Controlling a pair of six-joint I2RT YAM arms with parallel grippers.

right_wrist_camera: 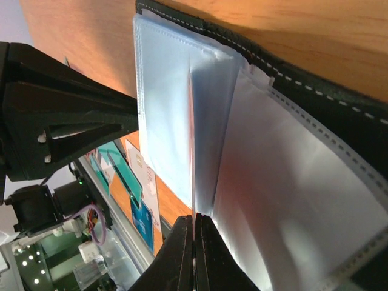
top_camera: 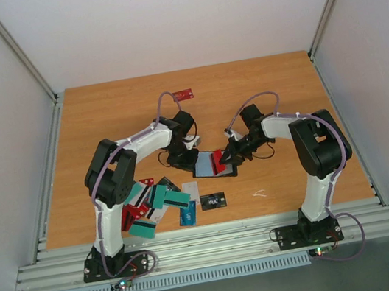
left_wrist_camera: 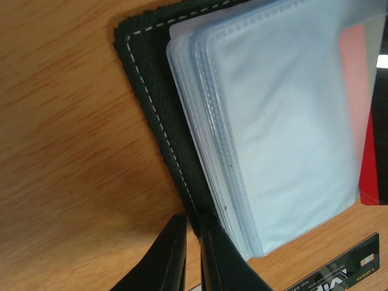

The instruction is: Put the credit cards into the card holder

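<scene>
Overhead: the open card holder (top_camera: pixel 209 165) lies mid-worktop (top_camera: pixel 122 113), the right jaws holding a red card (top_camera: pixel 217 161) at it, loose cards (top_camera: pixel 155 200) near-left. Left wrist: the left jaws pinch the holder's black cover. Right wrist: the right jaws are clamped on a thin edge between clear sleeves (right_wrist_camera: pixel 170 109).

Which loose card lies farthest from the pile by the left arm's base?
The red card, alone at the far side; the other loose cards lie at the near side.

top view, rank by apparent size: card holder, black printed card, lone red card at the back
1. card holder, lying open
2. black printed card
3. lone red card, but farther from the camera, so unsure
</scene>
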